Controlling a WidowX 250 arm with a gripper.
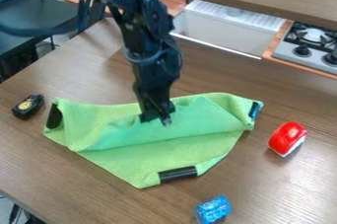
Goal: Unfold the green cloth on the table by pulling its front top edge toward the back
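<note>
Nearest the camera: blue, roundish object [213,210] on the wood-grain tabletop [276,183], beyond the near end of the green cloth [184,144]. Cloth lies mid-tabletop, partly folded, with a crease running across it. Black strip [178,174] at its near edge; second dark strip [54,116] at its left corner; blue-and-black patch [254,110] at its right corner. Red object with white underside [287,138] well to the right of the cloth, apart from it. Small black object with yellow face [27,106] near the tabletop's left edge, apart from the cloth. Gripper [156,120] points down at the cloth's middle; contact unclear. It is nearly closed; cannot tell whether it is holding fabric. Past the tabletop's far edge: white sink [223,29]; stove [307,45] with black knobs to its right.
</note>
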